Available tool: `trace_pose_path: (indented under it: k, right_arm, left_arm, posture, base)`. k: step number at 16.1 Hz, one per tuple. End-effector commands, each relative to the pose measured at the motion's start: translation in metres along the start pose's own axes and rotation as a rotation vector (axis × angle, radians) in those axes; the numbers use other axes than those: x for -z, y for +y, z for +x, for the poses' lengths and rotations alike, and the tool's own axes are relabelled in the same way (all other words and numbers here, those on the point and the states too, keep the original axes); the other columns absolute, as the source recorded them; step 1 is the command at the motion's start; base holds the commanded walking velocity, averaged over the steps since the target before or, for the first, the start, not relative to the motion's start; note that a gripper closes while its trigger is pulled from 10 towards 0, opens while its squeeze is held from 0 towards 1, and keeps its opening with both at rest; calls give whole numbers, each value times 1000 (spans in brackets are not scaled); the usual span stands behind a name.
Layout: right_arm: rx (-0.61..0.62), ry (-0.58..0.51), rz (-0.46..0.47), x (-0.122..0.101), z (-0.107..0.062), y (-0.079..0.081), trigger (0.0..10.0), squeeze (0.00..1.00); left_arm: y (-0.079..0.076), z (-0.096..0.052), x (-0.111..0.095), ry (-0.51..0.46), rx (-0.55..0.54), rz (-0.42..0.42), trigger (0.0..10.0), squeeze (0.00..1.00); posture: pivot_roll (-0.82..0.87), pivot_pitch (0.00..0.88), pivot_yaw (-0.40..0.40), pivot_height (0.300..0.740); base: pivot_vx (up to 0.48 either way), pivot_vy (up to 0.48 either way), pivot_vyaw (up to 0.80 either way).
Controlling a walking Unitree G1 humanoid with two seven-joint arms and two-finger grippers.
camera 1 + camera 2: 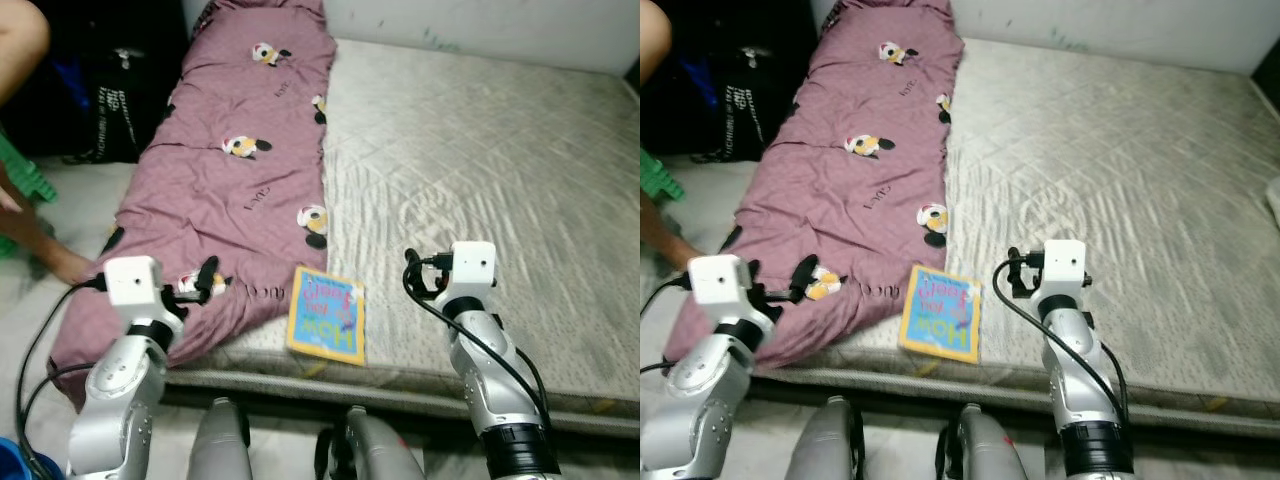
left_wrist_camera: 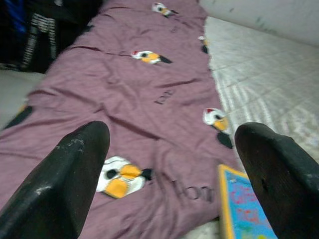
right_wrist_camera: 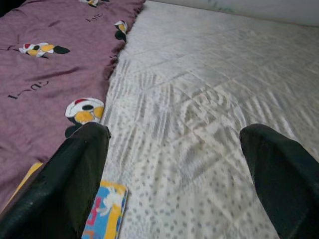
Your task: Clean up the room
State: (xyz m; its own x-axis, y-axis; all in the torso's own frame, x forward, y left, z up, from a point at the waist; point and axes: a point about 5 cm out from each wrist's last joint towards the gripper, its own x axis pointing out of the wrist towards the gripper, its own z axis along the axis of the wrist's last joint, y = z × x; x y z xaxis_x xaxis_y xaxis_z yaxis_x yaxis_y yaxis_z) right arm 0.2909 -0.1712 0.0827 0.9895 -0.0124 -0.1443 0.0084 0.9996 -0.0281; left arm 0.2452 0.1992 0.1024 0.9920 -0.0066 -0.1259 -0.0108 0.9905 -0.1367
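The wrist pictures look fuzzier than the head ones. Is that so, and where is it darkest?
Yes: in both wrist views the black fingers loom large and soft, the book smeared. The eye views are sharper and evenly lit; the darkest patch lies beside the purple blanket.

Right gripper [image 3: 174, 179] fingers [image 3: 75, 184] spread wide (empty) — over mattress [image 3: 209, 99], beside blanket [image 3: 45, 74].

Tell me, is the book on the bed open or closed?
Closed. The book lies flat on the mattress with its yellow-edged cover up, beside the purple blanket; no pages show.
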Motion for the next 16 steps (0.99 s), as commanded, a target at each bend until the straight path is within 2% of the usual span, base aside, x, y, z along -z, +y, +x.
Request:
trace_pose_path:
  k: [1,8,16]
  right_arm:
    - [14,-9,17,-2,-3,-5,10000,0]
    - [-1,-21,47,-4,-8,-5,10000,0]
    - [9,-3,36,-2,-10,-9,10000,0]
  left_arm:
    - [1,-2,-3,-20,-19,22,10000,0]
    - [4,-3,-3,-26,-49,52,10000,0]
    - [12,-6,-3,-27,-118,61,10000,0]
  posture:
    - [27,120,-66,663]
    - [20,119,-63,593]
    - [24,126,-61,593]
  base:
    - [0,0,0]
    - [0,0,0]
    - [0,0,0]
